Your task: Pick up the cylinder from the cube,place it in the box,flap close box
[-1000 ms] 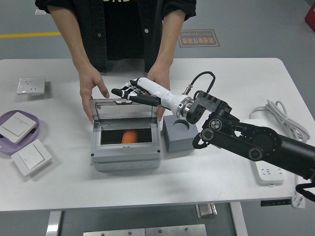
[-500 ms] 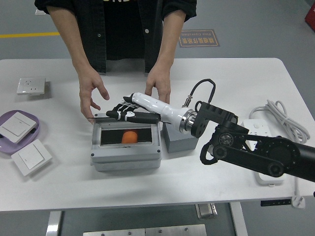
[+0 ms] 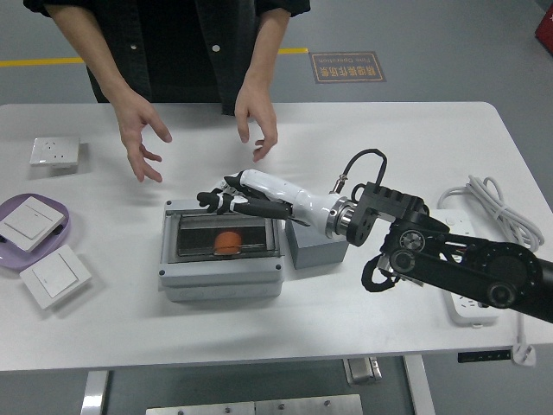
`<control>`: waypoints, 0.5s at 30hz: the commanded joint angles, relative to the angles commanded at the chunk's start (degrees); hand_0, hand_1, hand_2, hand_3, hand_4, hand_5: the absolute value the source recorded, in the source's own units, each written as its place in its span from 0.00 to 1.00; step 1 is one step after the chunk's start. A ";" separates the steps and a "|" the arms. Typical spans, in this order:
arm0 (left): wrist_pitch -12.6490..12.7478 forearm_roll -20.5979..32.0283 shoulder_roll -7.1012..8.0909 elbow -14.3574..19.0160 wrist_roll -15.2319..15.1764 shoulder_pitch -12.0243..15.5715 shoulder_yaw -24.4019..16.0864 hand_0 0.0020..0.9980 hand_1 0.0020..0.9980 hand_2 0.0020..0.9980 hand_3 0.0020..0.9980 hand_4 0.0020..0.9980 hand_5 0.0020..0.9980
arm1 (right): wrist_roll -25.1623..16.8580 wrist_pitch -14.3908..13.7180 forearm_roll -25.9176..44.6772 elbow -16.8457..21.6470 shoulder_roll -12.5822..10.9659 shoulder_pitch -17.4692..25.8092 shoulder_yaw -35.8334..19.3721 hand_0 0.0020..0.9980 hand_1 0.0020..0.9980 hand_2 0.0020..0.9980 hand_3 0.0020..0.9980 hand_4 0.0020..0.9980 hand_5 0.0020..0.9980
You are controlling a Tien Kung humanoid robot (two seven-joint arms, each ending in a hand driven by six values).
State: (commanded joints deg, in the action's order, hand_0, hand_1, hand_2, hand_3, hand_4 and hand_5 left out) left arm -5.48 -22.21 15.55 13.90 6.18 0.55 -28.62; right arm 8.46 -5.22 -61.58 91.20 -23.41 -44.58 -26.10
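Note:
The grey box (image 3: pixel 220 275) sits at the table's middle with its clear lid down flat. The orange cylinder (image 3: pixel 227 241) lies inside and shows through the lid. My right hand (image 3: pixel 226 203) is moving just above the lid's far edge with its fingers stretched out, holding nothing. The grey cube (image 3: pixel 315 246) stands just right of the box, partly hidden under my right wrist. My left arm is out of view.
A person stands at the far side with both hands, left (image 3: pixel 143 138) and right (image 3: pixel 257 121), raised off the box. A purple plate (image 3: pixel 62 214), two white switches (image 3: pixel 54 277) and a socket (image 3: pixel 54 151) lie at the left. A power strip (image 3: pixel 471 304) and its cable (image 3: pixel 501 207) lie at the right.
The box lid has gone from upright to flat shut under my right hand. The person's hands have let go of the box and pulled back.

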 joint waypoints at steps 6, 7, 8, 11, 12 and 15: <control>0.19 2.43 -0.49 -0.40 -0.18 0.75 1.91 0.68 0.69 0.67 0.70 0.69 0.20 | 0.70 -1.38 -8.57 3.84 -3.39 7.08 -10.07 0.75 0.70 0.72 0.74 0.97 1.00; 0.23 2.85 -0.64 -0.44 -0.19 0.94 2.24 0.68 0.69 0.67 0.70 0.69 0.20 | 0.53 -2.04 -10.15 4.08 -3.61 8.31 -11.76 0.75 0.70 0.72 0.74 0.97 1.00; 0.28 3.29 -0.82 -0.48 -0.21 1.16 2.59 0.68 0.69 0.67 0.70 0.69 0.20 | 0.31 -2.94 -12.22 4.14 -3.72 9.82 -13.77 0.75 0.70 0.72 0.74 0.97 1.00; 0.38 4.40 -1.30 -0.58 -0.25 1.70 3.45 0.68 0.69 0.67 0.70 0.68 0.20 | -0.70 -4.97 -17.52 3.34 -3.30 14.09 -19.04 0.74 0.69 0.71 0.73 1.00 1.00; 0.40 4.75 -1.42 -0.63 -0.27 1.81 3.75 0.68 0.69 0.67 0.70 0.68 0.20 | -1.24 -5.35 -19.02 2.65 -2.86 15.65 -20.84 0.74 0.69 0.71 0.73 1.00 1.00; 0.37 4.81 -1.59 -0.66 -0.44 1.99 3.37 0.68 0.69 0.67 0.70 0.68 0.20 | -3.04 -7.07 -22.24 0.80 -1.57 20.15 -25.57 0.74 0.70 0.71 0.71 0.96 1.00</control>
State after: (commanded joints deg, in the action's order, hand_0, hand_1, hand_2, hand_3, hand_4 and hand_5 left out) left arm -5.10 -17.40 13.96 13.24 5.74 2.54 -25.25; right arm 5.42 -12.29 -83.82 92.00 -24.98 -24.43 -51.67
